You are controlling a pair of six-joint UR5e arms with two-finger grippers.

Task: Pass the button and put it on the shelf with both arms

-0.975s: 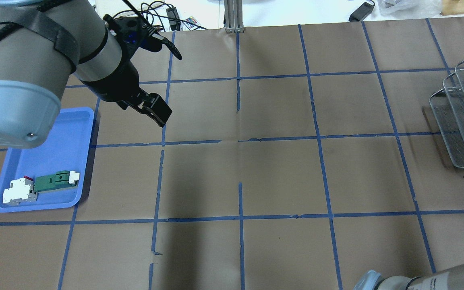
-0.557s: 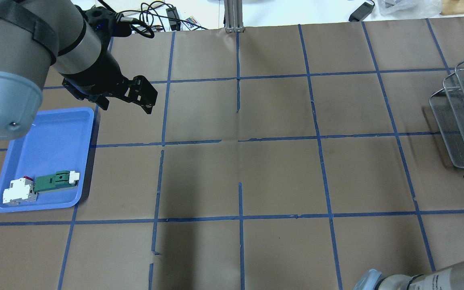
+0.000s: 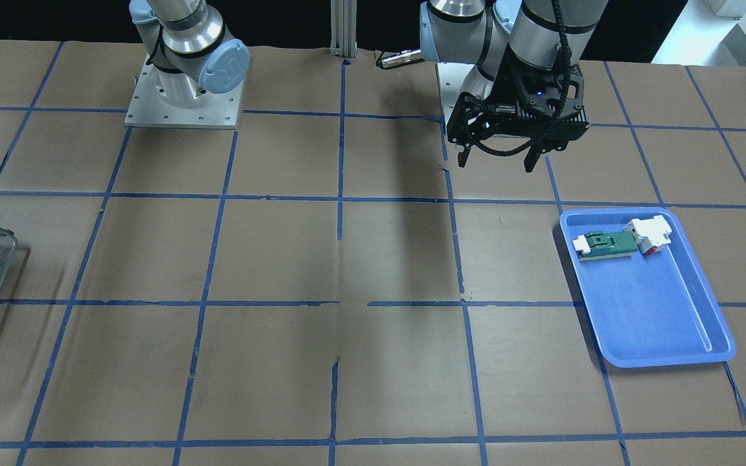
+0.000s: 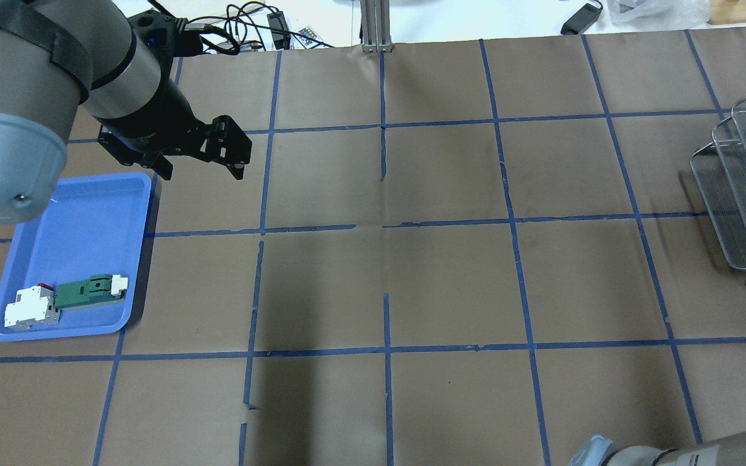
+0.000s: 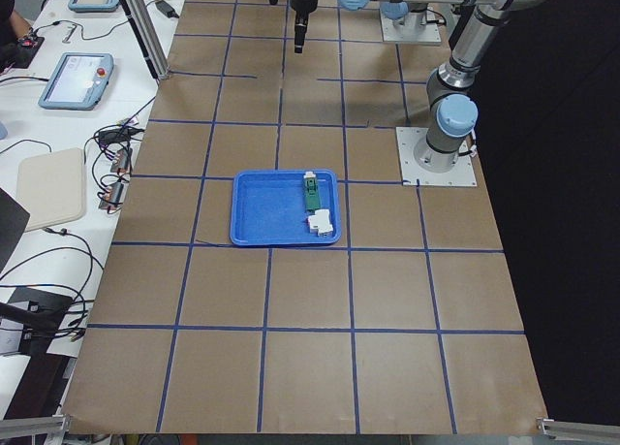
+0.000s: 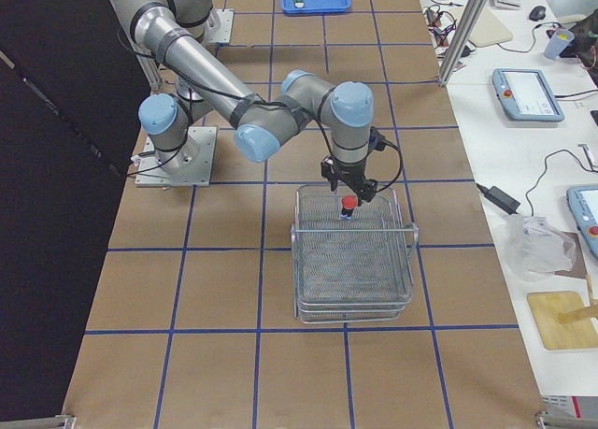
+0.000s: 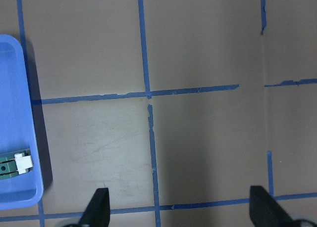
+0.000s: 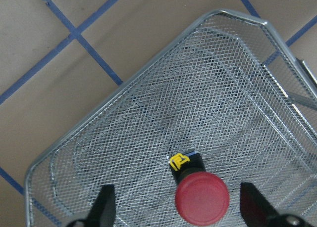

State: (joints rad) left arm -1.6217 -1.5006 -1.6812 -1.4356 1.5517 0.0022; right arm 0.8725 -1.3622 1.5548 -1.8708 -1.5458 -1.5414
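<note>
The button [image 8: 200, 195], red cap with black body and a yellow bit, lies on the mesh of the shelf [image 8: 148, 113] between the fingers of my right gripper [image 8: 176, 205]. The fingers stand wide apart and do not touch it. In the exterior right view the button [image 6: 348, 205] sits in the top basket of the shelf [image 6: 355, 270] just under my right gripper [image 6: 349, 192]. My left gripper [image 4: 201, 169] is open and empty, above the table beside the blue tray's far corner; it also shows in the front-facing view [image 3: 496, 160].
The blue tray [image 4: 88, 220] holds a green-and-white connector [image 4: 88, 291] and a white block with a red bit [image 4: 30, 307] at its near end. The shelf [image 4: 745, 194] stands at the table's right edge. Cables lie beyond the far edge.
My left arm has swung left toward the blue tray and turned its wrist; since 0.6 s ago it has hardly moved.
</note>
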